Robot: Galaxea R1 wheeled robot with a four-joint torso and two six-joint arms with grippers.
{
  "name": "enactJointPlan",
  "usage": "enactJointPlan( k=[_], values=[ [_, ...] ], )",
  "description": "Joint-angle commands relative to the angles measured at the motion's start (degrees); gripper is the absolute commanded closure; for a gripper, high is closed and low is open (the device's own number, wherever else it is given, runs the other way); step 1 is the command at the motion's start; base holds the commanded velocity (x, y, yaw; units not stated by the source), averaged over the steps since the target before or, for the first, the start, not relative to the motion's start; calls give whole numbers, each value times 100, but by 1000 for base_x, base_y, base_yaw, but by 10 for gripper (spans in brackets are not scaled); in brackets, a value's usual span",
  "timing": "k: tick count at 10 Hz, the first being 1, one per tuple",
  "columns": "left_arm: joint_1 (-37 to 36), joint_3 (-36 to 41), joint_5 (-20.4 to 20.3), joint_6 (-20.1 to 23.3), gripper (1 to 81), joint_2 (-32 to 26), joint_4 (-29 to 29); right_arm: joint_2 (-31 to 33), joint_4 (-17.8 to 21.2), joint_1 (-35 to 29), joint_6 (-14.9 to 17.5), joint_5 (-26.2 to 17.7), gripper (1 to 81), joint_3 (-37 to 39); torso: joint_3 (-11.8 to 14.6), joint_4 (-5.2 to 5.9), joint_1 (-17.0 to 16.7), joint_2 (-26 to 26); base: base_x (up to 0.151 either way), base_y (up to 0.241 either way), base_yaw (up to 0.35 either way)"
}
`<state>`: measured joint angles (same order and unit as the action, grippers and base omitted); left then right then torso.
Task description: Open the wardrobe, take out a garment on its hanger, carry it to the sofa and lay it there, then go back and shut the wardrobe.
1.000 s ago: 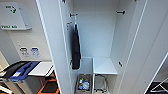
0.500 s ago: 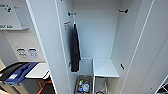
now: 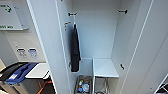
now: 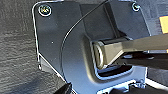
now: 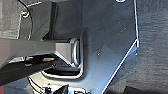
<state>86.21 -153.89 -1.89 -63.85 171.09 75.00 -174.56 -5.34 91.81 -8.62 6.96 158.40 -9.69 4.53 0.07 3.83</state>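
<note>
We face the wardrobe (image 3: pixel 100 45), its doors open, a long black garment (image 3: pixel 75 50) hanging from a hook inside. Both hands are open.

The wardrobe (image 3: pixel 100 37) runs past the top of the frame, and its two open doors are cut by the top and bottom edges, the right one also by the right edge. The long black garment (image 3: pixel 75 50) hangs at centre left, its hanger too blurred to make out. At bottom centre a bin of small items (image 3: pixel 83 86) is cut by the lower edge, its contents too blurred to name. At upper left a sign (image 3: pixel 10 15) is cropped, its green lettering unreadable. At lower left a black and blue object (image 3: pixel 17 72) is cut by the frame's edge.
</note>
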Motion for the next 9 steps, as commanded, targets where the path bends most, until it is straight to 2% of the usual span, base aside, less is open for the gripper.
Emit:
enactJointPlan(
  k=[1,2,3,4,7,8,9],
  values=[
    [-56,-9,426,-250,10,-40,-547,15,51,-167,-17,-301,10,23,0,0,0,0,0,0,0],
    [-47,-9,795,-171,10,-22,-741,24,59,-175,-26,-265,10,5,0,0,0,0,0,0,0],
    [-47,-9,954,189,10,-5,-969,6,77,-228,-35,-274,10,-12,0,0,0,0,0,0,0],
    [-38,0,954,1330,10,4,-1691,6,59,-255,-35,-309,10,-64,0,0,0,0,0,0,0],
    [-240,69,971,5383,10,-144,-5380,146,-20,-255,-26,-318,10,-283,0,0,0,0,0,0,0],
    [-275,174,945,6186,10,-259,-6369,234,-20,-255,-26,-318,10,-450,0,0,0,0,0,0,0],
    [-293,373,927,6565,10,-372,-6946,381,-20,-272,-26,-310,10,-676,0,0,0,0,0,0,0]
  ],
)
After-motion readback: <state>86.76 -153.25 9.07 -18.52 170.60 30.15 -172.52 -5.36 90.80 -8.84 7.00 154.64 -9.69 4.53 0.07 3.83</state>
